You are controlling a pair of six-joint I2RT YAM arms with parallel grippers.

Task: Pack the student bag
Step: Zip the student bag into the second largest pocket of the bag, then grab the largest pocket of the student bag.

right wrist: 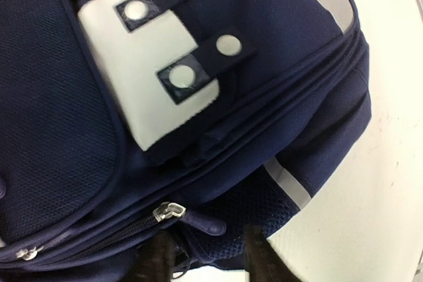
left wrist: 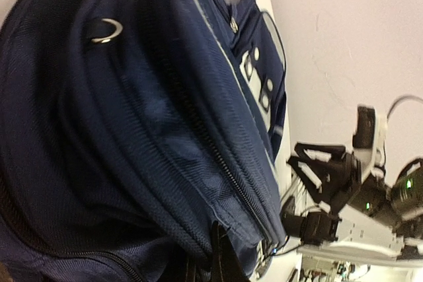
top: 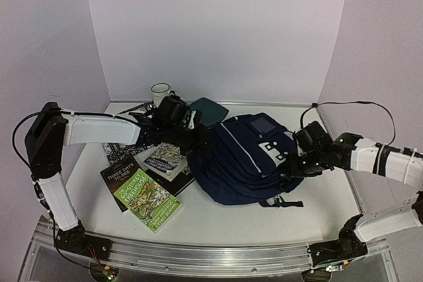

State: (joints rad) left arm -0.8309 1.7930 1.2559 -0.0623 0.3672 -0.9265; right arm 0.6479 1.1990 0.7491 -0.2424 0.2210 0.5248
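Student bag (top: 244, 170) lay flat mid-worktop (top: 218, 222), one of my pincers on each flank.
Its long axis ran roughly from 11 to 5 o'clock, white stripe along it and a strap loop at the 5 o'clock end. My left pincer (top: 202, 141), at its 9 o'clock edge, was closed; I couldn't tell whether it caught any fabric. My right pincer (top: 289, 166), at 3 o'clock, stood parted at the bag's corner. One book (top: 122, 171) read "Three Days to See"; the green book (top: 149, 197) was hard to read.
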